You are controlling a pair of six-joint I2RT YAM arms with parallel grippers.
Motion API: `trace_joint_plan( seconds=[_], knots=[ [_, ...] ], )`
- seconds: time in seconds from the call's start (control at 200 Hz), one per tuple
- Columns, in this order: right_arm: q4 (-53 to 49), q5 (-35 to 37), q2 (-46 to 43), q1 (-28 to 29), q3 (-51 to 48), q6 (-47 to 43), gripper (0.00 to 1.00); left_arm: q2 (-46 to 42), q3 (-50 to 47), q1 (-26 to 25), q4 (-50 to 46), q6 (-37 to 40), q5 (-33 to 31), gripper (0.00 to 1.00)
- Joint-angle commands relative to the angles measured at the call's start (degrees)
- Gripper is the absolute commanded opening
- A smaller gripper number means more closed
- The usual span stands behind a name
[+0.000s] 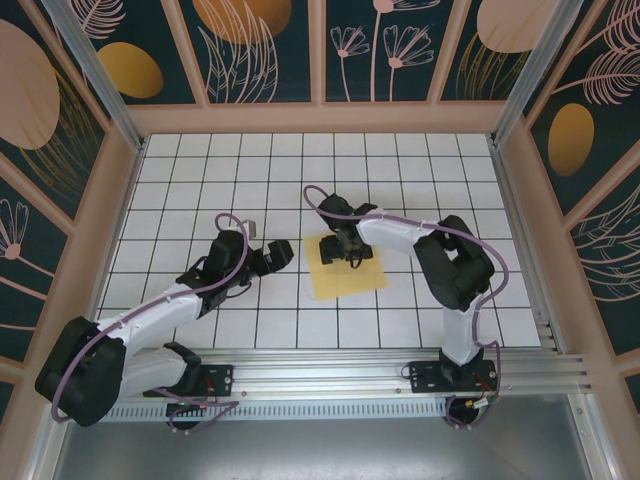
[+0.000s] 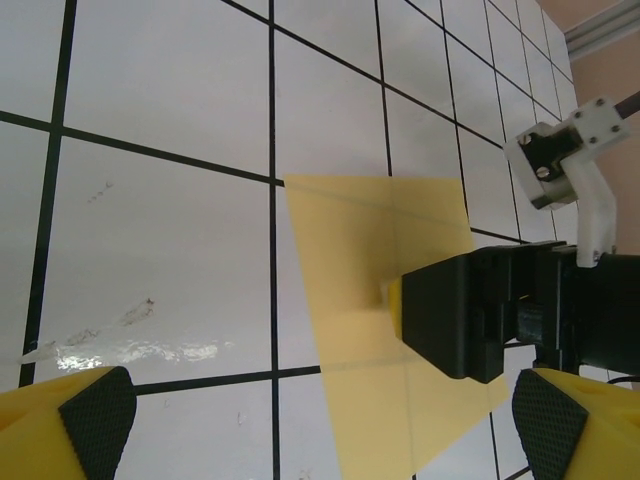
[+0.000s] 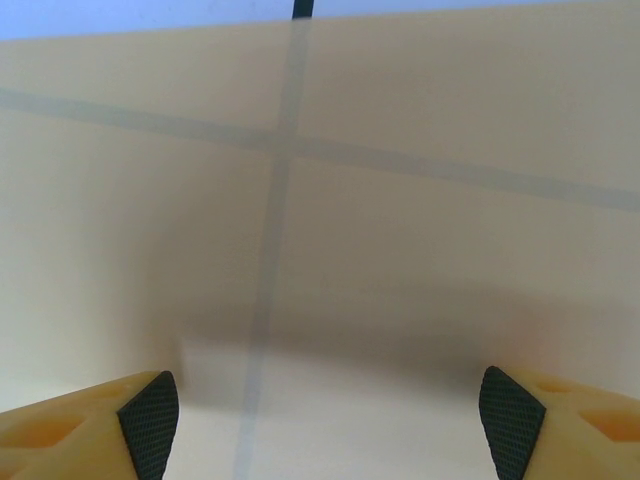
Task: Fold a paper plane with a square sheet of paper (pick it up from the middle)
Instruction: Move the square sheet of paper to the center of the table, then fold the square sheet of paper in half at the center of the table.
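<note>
Finding 1, right gripper [image 1: 345,247]: it stands low over the square sheet of paper [image 1: 347,282], above the sheet's middle to far part. In the right wrist view its two fingers [image 3: 150,425] are set wide apart at the lower corners. The yellow sheet [image 3: 400,250] lies spread beneath and ahead of them. Nothing is clamped between them. Whether the fingertips touch the paper cannot be told.

Finding 2, left gripper [image 1: 272,257]: it is parked just beside the sheet's left edge and is pointed toward it. In the left wrist view its padded fingers [image 2: 95,410] are also wide apart, with bare counter [image 2: 160,200] below them and nothing in the gap.

Finding 3, task item: the sheet [image 2: 370,300] lies flat on the white gridded counter [image 1: 200,180], unfolded and slightly skewed to the grid. It is ahead and to the right of the left gripper and directly under the right gripper. From the left wrist view the right gripper's black body [image 2: 490,310] covers the sheet's right portion. Its tip is near the sheet's centre.

Finding 4, paper condition: it is thin enough for the dark grid lines [image 3: 270,250] to show through as grey bands.
</note>
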Motion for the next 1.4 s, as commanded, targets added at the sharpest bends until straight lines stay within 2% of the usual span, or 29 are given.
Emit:
trace_joint_plan(
  seconds=[0.0, 0.215, 0.45, 0.605, 0.721, 0.826, 1.041, 1.391],
  knots=[
    [-1.3, -1.2, 1.5, 0.5, 0.2, -0.3, 0.83, -0.5, -0.4, -0.2, 1.6, -0.4, -1.0, 0.99],
    [-4.3, 1.2, 3.2, 0.9, 1.7, -0.1, 0.84, 0.6, 0.4, -0.3, 0.5, 0.6, -0.6, 0.98],
    [-5.6, 2.1, -0.4, 1.4, 4.5, 0.3, 0.86, -0.1, 0.0, -0.2, 1.1, 0.9, -0.4, 0.98],
    [-4.6, 0.6, 1.1, 1.6, 3.2, 0.3, 0.87, 0.3, 0.0, -0.2, 1.4, 0.9, 0.0, 0.99],
    [-5.0, 2.2, 3.2, 1.8, 2.2, 0.4, 0.87, 0.6, -0.1, -0.2, 1.4, 1.0, 0.4, 0.99],
    [-3.4, -0.7, 4.6, 1.8, 0.3, 0.3, 0.87, 0.6, -0.4, -0.2, 1.6, 0.9, 0.4, 0.99],
    [-3.4, 1.2, 6.7, 2.1, -1.7, 1.1, 0.86, 0.6, -0.3, -0.3, 1.8, 0.9, 0.6, 0.99],
    [-2.8, 1.7, 5.3, 2.3, -0.9, 1.8, 0.82, 0.8, 0.0, -0.2, 1.5, 0.8, 0.9, 0.99]
  ],
)
